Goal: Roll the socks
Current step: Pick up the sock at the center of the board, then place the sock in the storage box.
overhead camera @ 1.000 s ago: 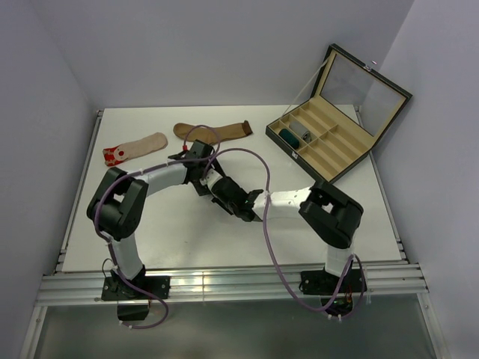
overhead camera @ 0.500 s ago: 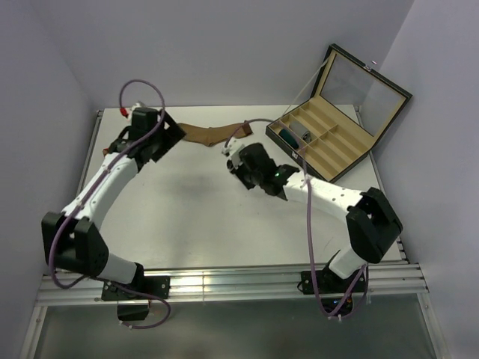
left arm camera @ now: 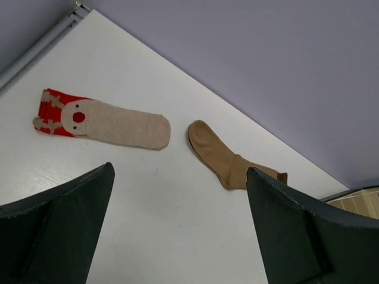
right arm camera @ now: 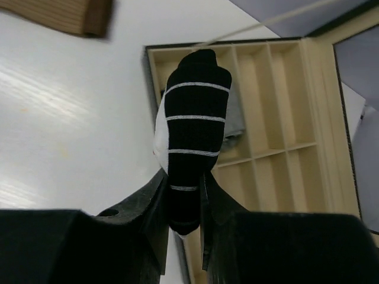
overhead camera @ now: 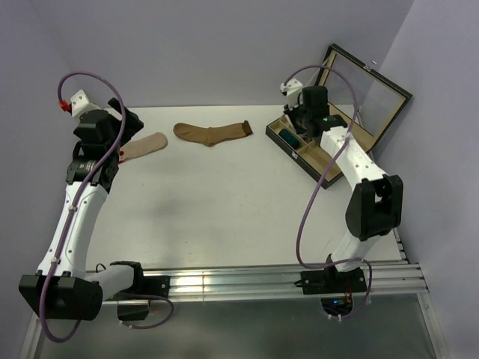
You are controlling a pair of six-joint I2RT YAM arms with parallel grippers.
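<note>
My right gripper [right arm camera: 184, 184] is shut on a rolled black sock with white stripes [right arm camera: 195, 112] and holds it above the left end of the open compartment box [right arm camera: 269, 89]. A grey rolled sock [right arm camera: 235, 125] lies in a compartment just behind it, and a dark teal roll [overhead camera: 288, 137] sits in the box's near-left cell. My left gripper [left arm camera: 179, 173] is open and holds nothing, raised above the table's left side. Ahead of it lie a flat beige sock with a red reindeer toe [left arm camera: 112, 124] and a flat brown sock [left arm camera: 228, 160].
The box [overhead camera: 340, 149] stands at the back right with its clear lid [overhead camera: 367, 82] propped open. A metal rail [overhead camera: 224, 284] runs along the table's near edge. Walls close in on the left, back and right.
Both arms swung apart from the table's middle. The left gripper opened wide and went far left; the right carried the black striped roll over to the box.
</note>
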